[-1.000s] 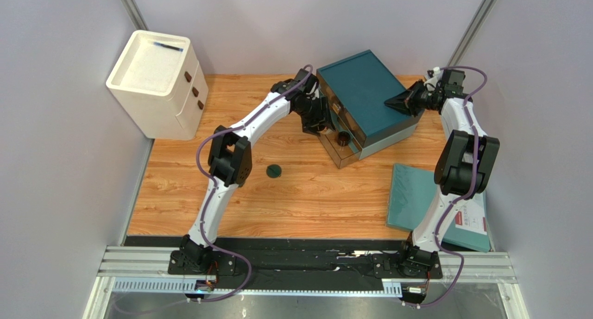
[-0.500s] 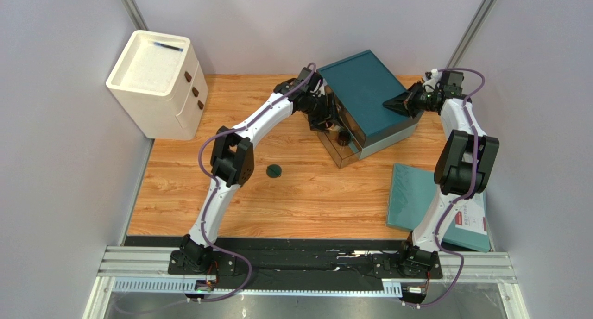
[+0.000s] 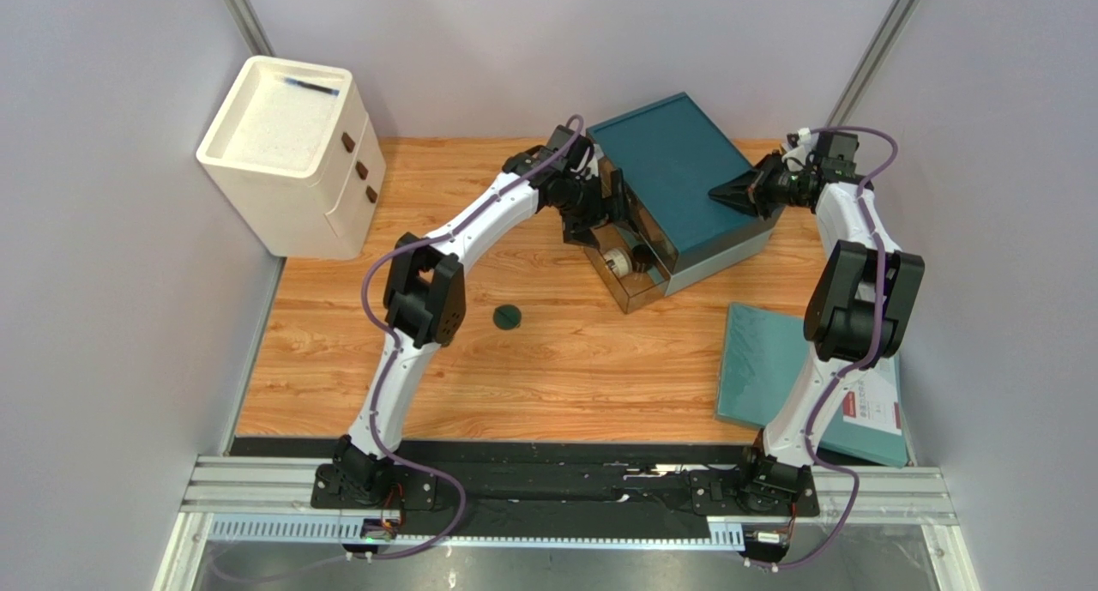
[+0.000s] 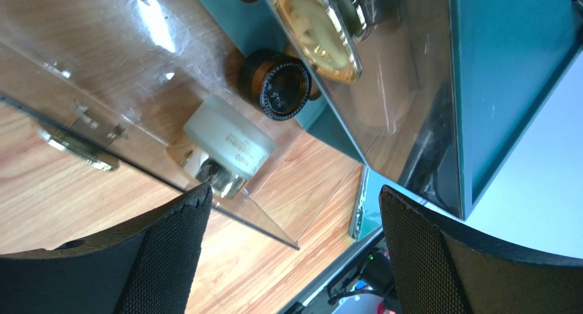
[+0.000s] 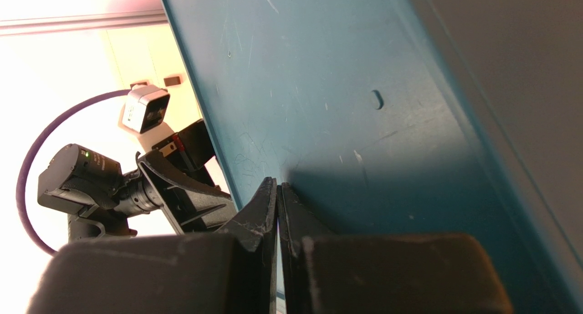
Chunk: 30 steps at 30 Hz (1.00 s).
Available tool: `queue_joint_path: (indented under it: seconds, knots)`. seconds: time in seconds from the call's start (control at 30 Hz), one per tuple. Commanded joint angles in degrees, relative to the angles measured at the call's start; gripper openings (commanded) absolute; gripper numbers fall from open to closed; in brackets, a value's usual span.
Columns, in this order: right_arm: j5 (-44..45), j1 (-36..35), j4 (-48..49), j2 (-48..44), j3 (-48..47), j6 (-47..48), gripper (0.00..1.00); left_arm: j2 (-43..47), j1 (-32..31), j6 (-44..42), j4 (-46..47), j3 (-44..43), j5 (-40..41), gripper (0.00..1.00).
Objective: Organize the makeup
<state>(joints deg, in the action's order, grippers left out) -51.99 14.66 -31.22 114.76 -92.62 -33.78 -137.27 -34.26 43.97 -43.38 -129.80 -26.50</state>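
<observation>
The teal drawer box stands at the back with its clear lower drawer pulled out. In the left wrist view a frosted clear bottle lies on its side in that drawer beside a dark round jar. A gold-lidded item sits in the drawer above. My left gripper is open and empty, just above the drawer's left end. My right gripper is shut on nothing, its tips against the box's top. A dark green disc lies on the table.
The white drawer cabinet stands at the back left corner. A flat teal panel lies at the right, under a printed sheet. Grey walls close in on both sides.
My left gripper opened wider over the open drawer. A pale bottle now lies in the drawer beside the dark jar. The right arm has not moved.
</observation>
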Motion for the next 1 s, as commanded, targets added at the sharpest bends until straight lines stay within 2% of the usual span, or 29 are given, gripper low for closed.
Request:
queue_joint_path:
  seconds: [0.0,0.2,0.33,0.5,0.77,0.97]
  knots:
    - [12.0,-1.0,-11.7,5.6,5.0,5.7,0.04,9.5,1.7,-4.8,-0.8,4.5,3.2,0.94]
    - [12.1,-1.0,-11.6,5.9,5.2,5.7,0.04,16.0,2.2,-14.1,-11.5,11.6,13.1,0.95]
    - [12.2,-1.0,-11.6,6.4,5.1,5.9,0.04,19.8,2.2,-17.3,-17.8,20.1,19.7,0.96]
    - [12.2,-1.0,-11.6,6.9,5.0,5.9,0.04,21.0,2.2,-18.1,-18.0,30.0,23.9,0.95]
    - [12.3,-1.1,-11.7,7.0,5.1,5.8,0.04,18.9,2.2,-14.8,-17.2,34.2,28.4,0.86]
    - [12.3,-1.0,-11.7,7.1,5.1,5.8,0.04,14.5,2.2,-14.3,-18.2,32.5,30.3,0.86]
